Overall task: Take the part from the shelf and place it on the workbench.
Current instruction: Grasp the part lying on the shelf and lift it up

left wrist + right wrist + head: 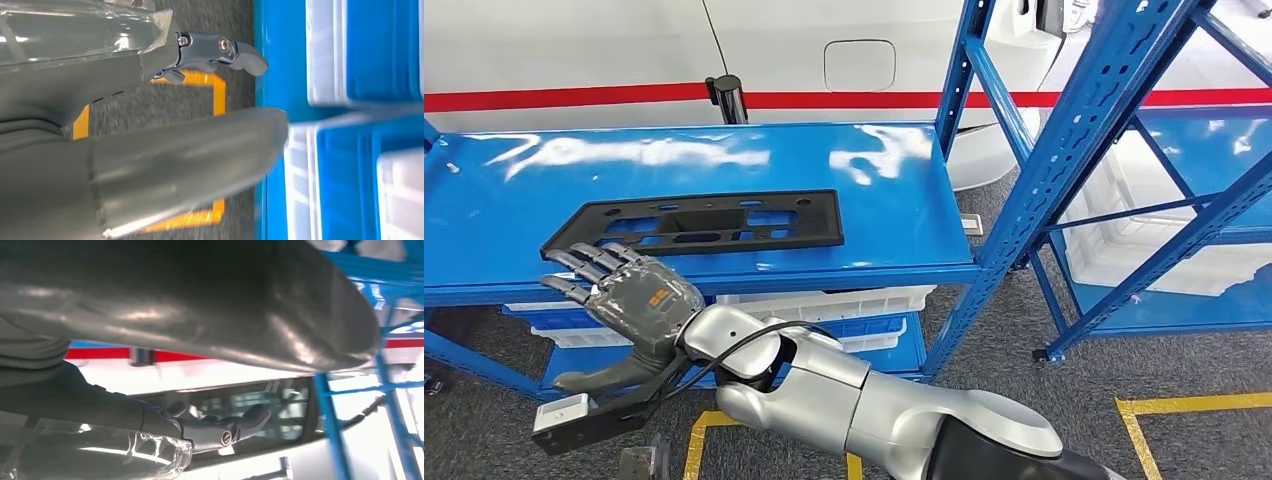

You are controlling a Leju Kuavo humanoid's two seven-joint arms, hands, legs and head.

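One black part [704, 222], a long flat panel with cut-outs, is lying flat on the upper blue deck of the shelf [674, 165], close to the front edge and running along it. That is handy, since it is sitting where an arm can reach it without going deep between the uprights.

Just in front of the panel's near left corner, the right hand [629, 295] is hovering at the shelf's lip. Its fingers are stretched out and a little apart, pointing toward that corner, with the thumb hanging well below them. It is holding nothing. I cannot tell whether the fingertips are brushing the panel or the shelf edge. To my eye the wide gap between fingers and thumb is being kept so the hand can slide over the thin edge and pinch it from above and below.

Lower down, the left hand [100, 70] is hanging over the grey floor near the yellow tape [694, 440], thumb and finger apart and carrying nothing, likely keeping clear of the reach.

White bins [824, 300] are sitting on the tier under the part, and a white car [574, 50] with a red stripe is standing behind the shelf. The pick-up looks about to begin, with the carry to the workbench not yet started.
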